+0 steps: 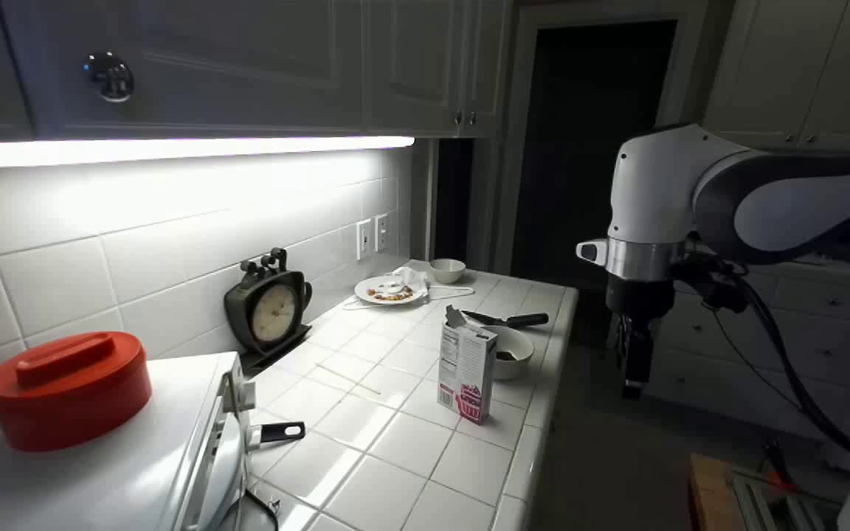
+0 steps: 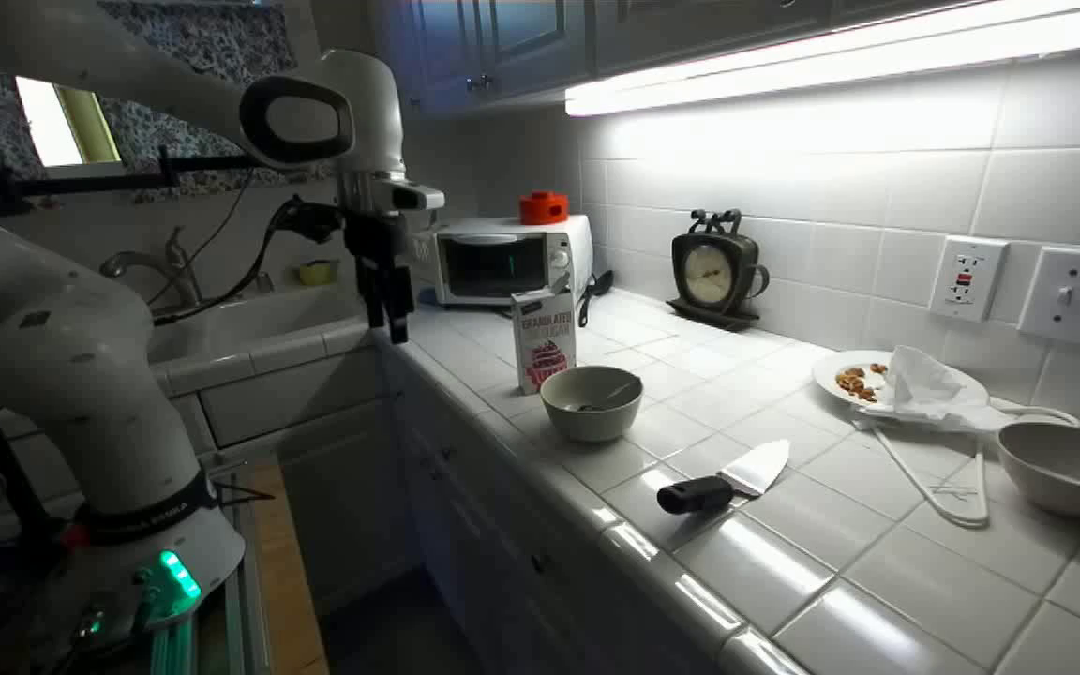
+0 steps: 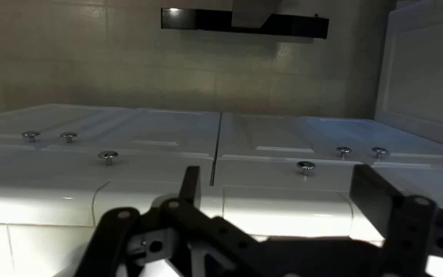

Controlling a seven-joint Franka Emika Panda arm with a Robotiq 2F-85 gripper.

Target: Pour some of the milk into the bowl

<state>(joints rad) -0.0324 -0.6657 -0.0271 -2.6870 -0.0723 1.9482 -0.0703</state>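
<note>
Jaws, empty and spread wide, hang well apart from the upright carton (image 2: 543, 345) and the bowl (image 2: 591, 419) beside it.

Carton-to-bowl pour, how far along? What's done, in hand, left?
Done: the carton looks opened, a flap sticking up; no pour can be confirmed, as the dark contents of the bowl beside it are unclear.
In hand: nothing; the gripper is open and empty, apart from the carton.
Left: the carton stands upright, so likely everything: grasp, tip over the bowl, set back.
</note>
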